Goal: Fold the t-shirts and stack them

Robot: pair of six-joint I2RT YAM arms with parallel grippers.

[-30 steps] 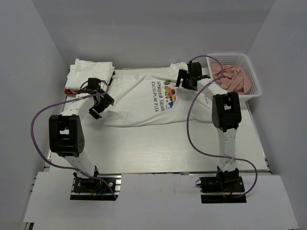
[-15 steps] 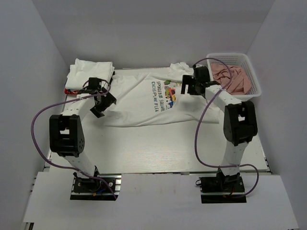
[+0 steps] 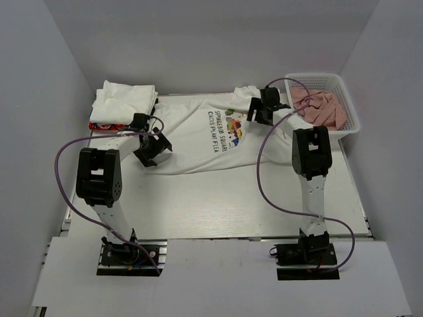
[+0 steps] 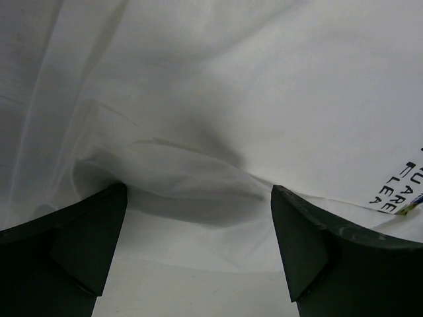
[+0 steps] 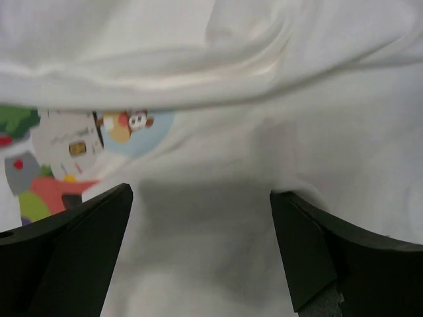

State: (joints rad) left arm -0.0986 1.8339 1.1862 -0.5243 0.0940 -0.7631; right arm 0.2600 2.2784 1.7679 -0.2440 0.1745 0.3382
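Note:
A white t-shirt point(image 3: 198, 135) with a colourful cartoon print point(image 3: 232, 128) and dark lettering lies spread across the back middle of the table. A folded white t-shirt point(image 3: 124, 100) lies at the back left. My left gripper point(image 3: 153, 149) is open, low over the spread shirt's near left hem; in the left wrist view point(image 4: 198, 244) cloth lies between the fingers. My right gripper point(image 3: 259, 111) is open over the shirt's right part beside the print; the right wrist view point(image 5: 198, 244) shows white cloth between the fingers and the print point(image 5: 66, 152) off to the left.
A white basket point(image 3: 350, 112) with salmon-pink cloths point(image 3: 320, 105) stands at the back right. Something red and black point(image 3: 99, 125) peeks out under the folded shirt. Purple cables loop beside both arms. Grey walls close in on three sides.
My left gripper moved right and nearer, onto the shirt's left hem. My right gripper swung right half a second ago and is back near the print.

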